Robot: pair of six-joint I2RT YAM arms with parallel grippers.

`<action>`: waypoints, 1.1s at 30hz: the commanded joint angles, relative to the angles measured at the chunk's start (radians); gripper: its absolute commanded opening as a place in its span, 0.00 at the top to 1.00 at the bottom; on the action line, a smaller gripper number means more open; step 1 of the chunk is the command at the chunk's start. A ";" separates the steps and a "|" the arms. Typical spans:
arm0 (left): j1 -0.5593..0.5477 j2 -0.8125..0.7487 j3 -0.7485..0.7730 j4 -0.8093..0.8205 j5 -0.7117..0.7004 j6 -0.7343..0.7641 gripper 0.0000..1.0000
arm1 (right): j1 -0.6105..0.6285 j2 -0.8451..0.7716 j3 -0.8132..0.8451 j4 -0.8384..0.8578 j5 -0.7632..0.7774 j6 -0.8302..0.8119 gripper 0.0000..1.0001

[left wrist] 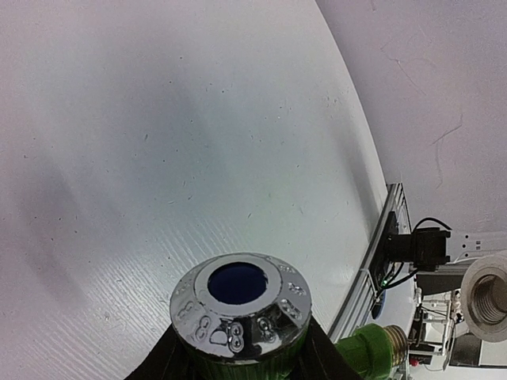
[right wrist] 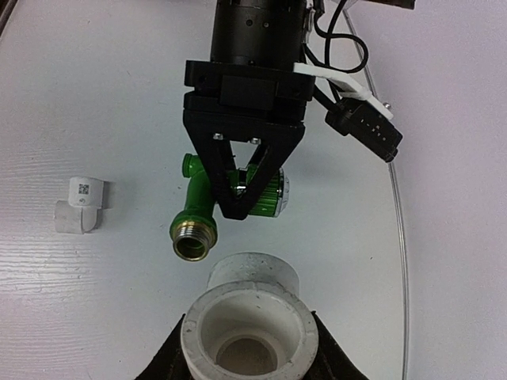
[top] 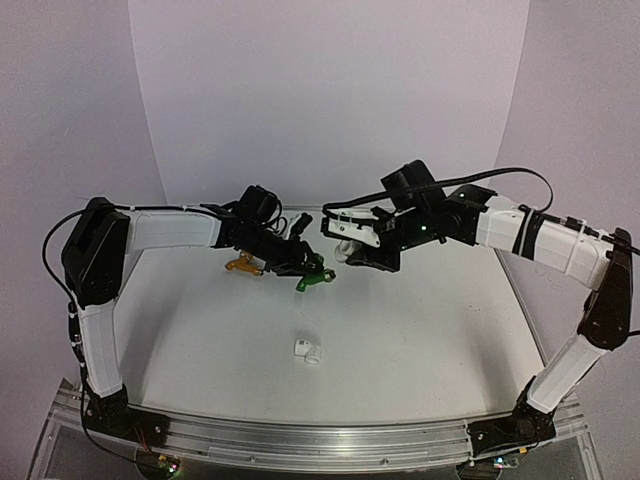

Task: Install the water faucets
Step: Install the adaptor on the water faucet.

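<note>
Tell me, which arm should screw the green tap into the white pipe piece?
Left, probably. The left fingers grip the green tap, its brass end aimed toward the white fitting that the right fingers hold.

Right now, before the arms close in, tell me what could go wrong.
The thread of the green faucet sits off to one side of the fitting; pushing in now could cross-thread or jam. The left gripper holds the faucet only by its knob, so a twist might spin it or drop it.
</note>
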 commanded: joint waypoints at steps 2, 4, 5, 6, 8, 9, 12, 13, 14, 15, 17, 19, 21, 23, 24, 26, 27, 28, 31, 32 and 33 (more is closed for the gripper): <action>0.017 -0.055 -0.013 0.101 0.025 -0.035 1.00 | 0.008 0.020 0.060 0.023 0.028 0.045 1.00; 0.020 -0.048 -0.009 0.114 0.048 -0.039 1.00 | 0.012 0.026 0.061 0.022 0.021 0.045 1.00; 0.020 -0.047 -0.008 0.117 0.053 -0.039 1.00 | 0.014 0.030 0.059 0.021 0.017 0.045 1.00; 0.020 -0.046 -0.007 0.117 0.058 -0.040 1.00 | 0.015 0.035 0.058 0.018 0.012 0.042 1.00; 0.021 -0.041 -0.007 0.117 0.067 -0.045 1.00 | 0.023 0.046 0.061 0.014 0.013 0.039 1.00; 0.022 -0.040 -0.007 0.118 0.072 -0.048 1.00 | 0.026 0.050 0.064 0.014 0.017 0.037 1.00; 0.023 -0.036 -0.006 0.119 0.080 -0.055 1.00 | 0.027 0.058 0.074 0.014 0.018 0.028 1.00; 0.023 -0.034 -0.005 0.119 0.082 -0.058 1.00 | 0.029 0.061 0.076 0.014 0.016 0.025 1.00; 0.023 -0.033 -0.004 0.119 0.084 -0.061 1.00 | 0.031 0.063 0.077 0.014 0.015 0.023 1.00; 0.023 -0.033 -0.003 0.119 0.085 -0.064 1.00 | 0.035 0.065 0.078 0.013 0.017 0.018 1.00; 0.023 -0.032 -0.003 0.119 0.087 -0.068 1.00 | 0.041 0.068 0.078 0.010 0.021 0.011 1.00; 0.023 -0.031 -0.003 0.119 0.088 -0.072 1.00 | 0.043 0.072 0.076 0.007 0.036 0.004 1.00; 0.023 -0.032 -0.005 0.119 0.087 -0.075 1.00 | 0.046 0.076 0.076 0.005 0.052 -0.008 1.00; 0.022 -0.034 -0.008 0.119 0.084 -0.078 1.00 | 0.050 0.080 0.079 0.004 0.056 -0.013 1.00; 0.022 -0.034 -0.009 0.119 0.084 -0.079 1.00 | 0.051 0.083 0.082 0.002 0.053 -0.010 1.00; 0.022 -0.036 -0.012 0.119 0.087 -0.080 1.00 | 0.055 0.089 0.083 -0.001 0.051 -0.014 1.00; 0.021 -0.037 -0.014 0.119 0.087 -0.080 1.00 | 0.057 0.092 0.081 -0.002 0.054 -0.017 1.00; 0.021 -0.039 -0.015 0.119 0.086 -0.079 1.00 | 0.059 0.095 0.080 -0.003 0.055 -0.018 1.00; 0.020 -0.047 -0.016 0.120 0.081 -0.076 1.00 | 0.059 0.105 0.092 -0.002 0.049 -0.014 1.00; 0.020 -0.047 -0.017 0.120 0.082 -0.075 1.00 | 0.059 0.108 0.097 -0.001 0.043 -0.013 1.00; 0.020 -0.050 -0.019 0.123 0.084 -0.074 1.00 | 0.060 0.111 0.100 -0.001 0.036 -0.012 1.00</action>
